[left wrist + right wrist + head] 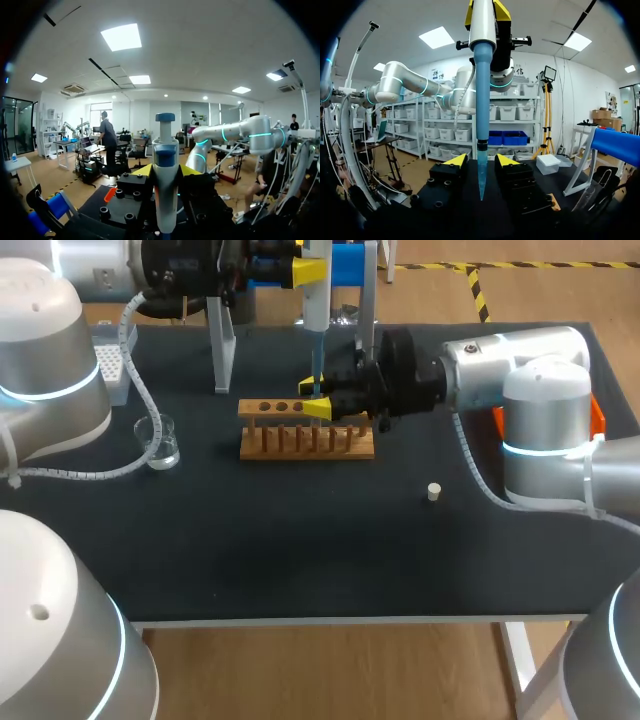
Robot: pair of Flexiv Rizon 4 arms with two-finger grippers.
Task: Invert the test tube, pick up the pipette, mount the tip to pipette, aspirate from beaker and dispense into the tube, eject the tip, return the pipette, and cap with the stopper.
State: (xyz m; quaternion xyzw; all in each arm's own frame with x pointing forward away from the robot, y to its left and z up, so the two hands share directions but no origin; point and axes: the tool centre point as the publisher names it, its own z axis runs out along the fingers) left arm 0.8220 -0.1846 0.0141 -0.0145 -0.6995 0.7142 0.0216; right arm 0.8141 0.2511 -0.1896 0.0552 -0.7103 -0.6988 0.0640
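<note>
pipette (pixel 482 22) upright, tip (pixel 481 172) w/in R pincer (pixel 480 160)

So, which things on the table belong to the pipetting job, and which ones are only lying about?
For the job: pipette in the left gripper, its blue tip, beaker, wooden rack, stopper, white tip box, metal stand, orange bin behind the right arm.
Lying about: nothing.

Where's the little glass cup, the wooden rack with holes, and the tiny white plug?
Small clear glass beaker (pixel 160 445): head view, on its base.
Brown wooden test tube rack (pixel 300 441): head view, on its base.
Small cream stopper (pixel 434 492): head view, on its end.
</note>
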